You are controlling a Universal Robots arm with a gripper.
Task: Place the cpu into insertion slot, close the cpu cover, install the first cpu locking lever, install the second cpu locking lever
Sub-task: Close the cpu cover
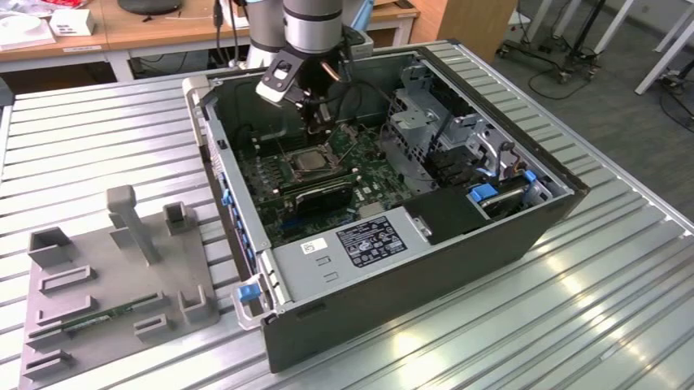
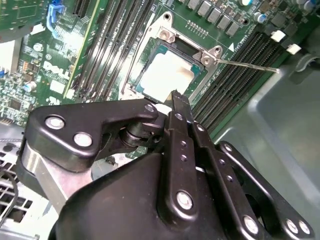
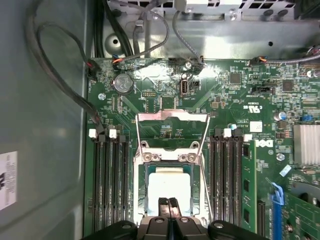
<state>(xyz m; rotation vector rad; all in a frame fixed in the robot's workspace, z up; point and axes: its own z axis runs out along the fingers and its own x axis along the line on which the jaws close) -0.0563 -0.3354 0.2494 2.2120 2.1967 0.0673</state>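
Black two-finger gripper (image 3: 168, 201), tips pressed together, empty, at edge of small silver-grey sq. cpu (image 3: 170, 186) seated in silver-rimmed insertion slot (image 3: 138, 185); exterior view: cpu at 6 o'clock from gripper; thin silvery cpu cover (image 3: 172, 116) open beyond cpu.

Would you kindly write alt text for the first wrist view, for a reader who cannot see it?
The gripper, shut, hangs over one edge of the silver-topped cpu, which sits in the insertion slot on a green motherboard. The cpu cover is swung open off the slot, and black memory slots flank it on both sides.
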